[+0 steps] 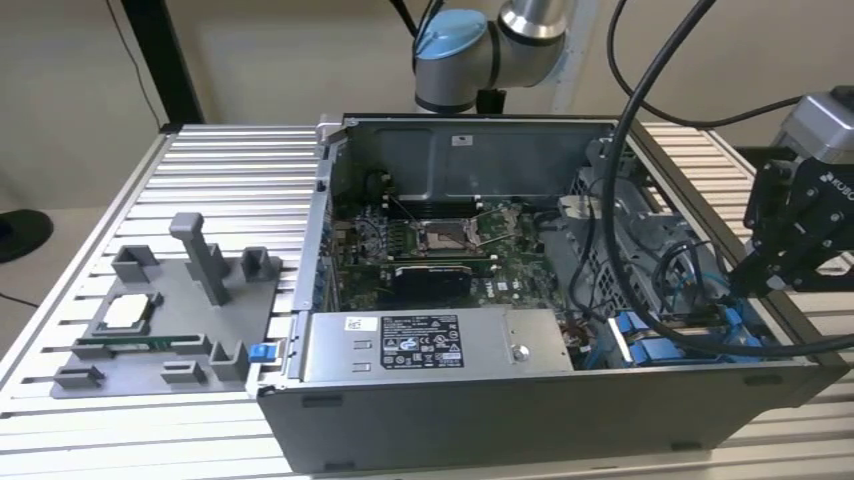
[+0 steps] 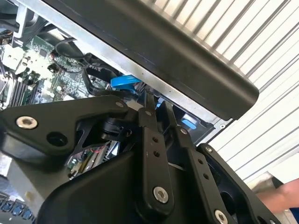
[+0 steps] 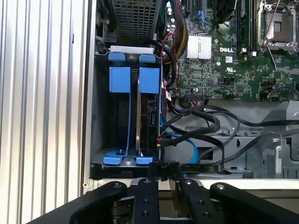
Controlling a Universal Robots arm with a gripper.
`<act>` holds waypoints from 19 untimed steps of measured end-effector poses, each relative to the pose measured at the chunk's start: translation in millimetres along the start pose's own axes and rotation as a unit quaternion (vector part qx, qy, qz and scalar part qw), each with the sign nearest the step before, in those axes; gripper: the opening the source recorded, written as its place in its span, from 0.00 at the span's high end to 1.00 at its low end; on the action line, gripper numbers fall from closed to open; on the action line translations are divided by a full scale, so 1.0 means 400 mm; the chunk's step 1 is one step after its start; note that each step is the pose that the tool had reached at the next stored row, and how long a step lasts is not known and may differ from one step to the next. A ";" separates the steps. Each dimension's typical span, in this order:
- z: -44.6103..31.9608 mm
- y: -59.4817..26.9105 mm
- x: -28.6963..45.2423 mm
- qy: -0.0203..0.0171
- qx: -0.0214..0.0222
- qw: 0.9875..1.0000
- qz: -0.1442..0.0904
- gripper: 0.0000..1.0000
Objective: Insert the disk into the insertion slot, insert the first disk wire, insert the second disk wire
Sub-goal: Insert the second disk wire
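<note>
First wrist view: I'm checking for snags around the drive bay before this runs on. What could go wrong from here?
1. Black cables loop right beside the disk in the insertion slot; the gripper, at the slot's edge, might hook them.
2. A blue cable runs among those black ones, so a tug could strain it.
3. The gripper sits close to the case wall and may scrape it.

Straight ahead of the pincer (image 3: 164, 169), the disk (image 3: 150, 116) stands on edge in the insertion slot (image 3: 114, 128); the bay beside it is free. On the pincer's other flank, black cables (image 3: 205, 125) (one blue cable (image 3: 192, 148) too) crowd in.
</note>
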State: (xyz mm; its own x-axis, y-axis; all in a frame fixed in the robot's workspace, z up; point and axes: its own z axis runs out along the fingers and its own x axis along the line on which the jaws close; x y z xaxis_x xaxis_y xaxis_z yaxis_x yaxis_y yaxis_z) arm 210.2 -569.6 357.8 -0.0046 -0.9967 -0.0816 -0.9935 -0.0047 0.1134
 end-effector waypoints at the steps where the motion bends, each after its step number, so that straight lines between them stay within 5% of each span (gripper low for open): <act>1: 0.000 0.000 0.000 0.000 0.000 1.000 0.000 0.00; 3: 0.000 0.000 -0.001 0.000 0.000 1.000 0.000 0.00; 4: 0.000 0.000 -0.001 0.000 0.000 1.000 0.000 1.00; 10: -0.001 0.000 -0.002 0.000 0.000 1.000 0.000 1.00; 19: -0.053 0.035 -0.006 -0.005 0.000 1.000 0.000 1.00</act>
State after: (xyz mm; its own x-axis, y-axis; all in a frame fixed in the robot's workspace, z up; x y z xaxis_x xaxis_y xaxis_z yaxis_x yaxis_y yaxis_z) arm 198.8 -569.0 380.8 -0.0060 -0.9959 -0.0907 -0.9935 -0.0044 0.1140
